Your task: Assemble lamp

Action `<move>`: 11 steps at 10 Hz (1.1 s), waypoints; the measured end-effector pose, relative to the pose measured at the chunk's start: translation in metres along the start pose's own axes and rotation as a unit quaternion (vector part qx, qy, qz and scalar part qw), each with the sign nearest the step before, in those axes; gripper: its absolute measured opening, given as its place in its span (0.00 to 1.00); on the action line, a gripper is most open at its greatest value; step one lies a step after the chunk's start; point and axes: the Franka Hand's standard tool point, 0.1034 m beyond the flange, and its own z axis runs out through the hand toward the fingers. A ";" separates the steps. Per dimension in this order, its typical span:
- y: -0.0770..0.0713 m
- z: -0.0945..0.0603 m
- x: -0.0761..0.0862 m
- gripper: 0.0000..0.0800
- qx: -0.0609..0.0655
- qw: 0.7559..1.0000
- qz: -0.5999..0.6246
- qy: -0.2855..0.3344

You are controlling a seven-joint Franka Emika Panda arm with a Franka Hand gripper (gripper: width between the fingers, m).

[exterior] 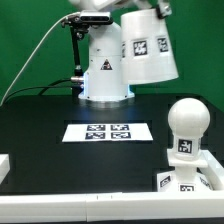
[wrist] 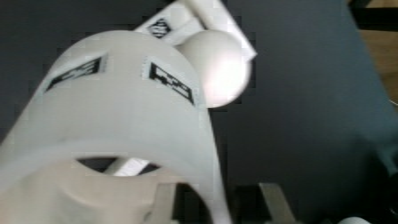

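My claw (wrist: 210, 200) grips the shade (exterior: 147, 45) by its wall, holding it tilted, high above the bench (exterior: 40, 125). The bulb (exterior: 187, 125) stands upright in the base (exterior: 190, 180), below toward the exterior view's right. Only the wrist view shows shade and bulb nearly lined up.

shade (exterior: 148, 45): white, black-white tags | bulb (exterior: 187, 120): white | marker board (exterior: 108, 131): white, black markers | table (exterior: 50, 125): black

White tagged shade (wrist: 125, 130) fills view; bulb (wrist: 222, 65) beyond its side; dark table (wrist: 54, 30) beneath.
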 end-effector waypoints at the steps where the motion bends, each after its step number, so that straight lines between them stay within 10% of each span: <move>1: -0.014 0.004 0.005 0.05 -0.004 1.000 0.001 0.002; 11: -0.016 0.114 -0.022 0.05 -0.076 0.996 0.020 0.037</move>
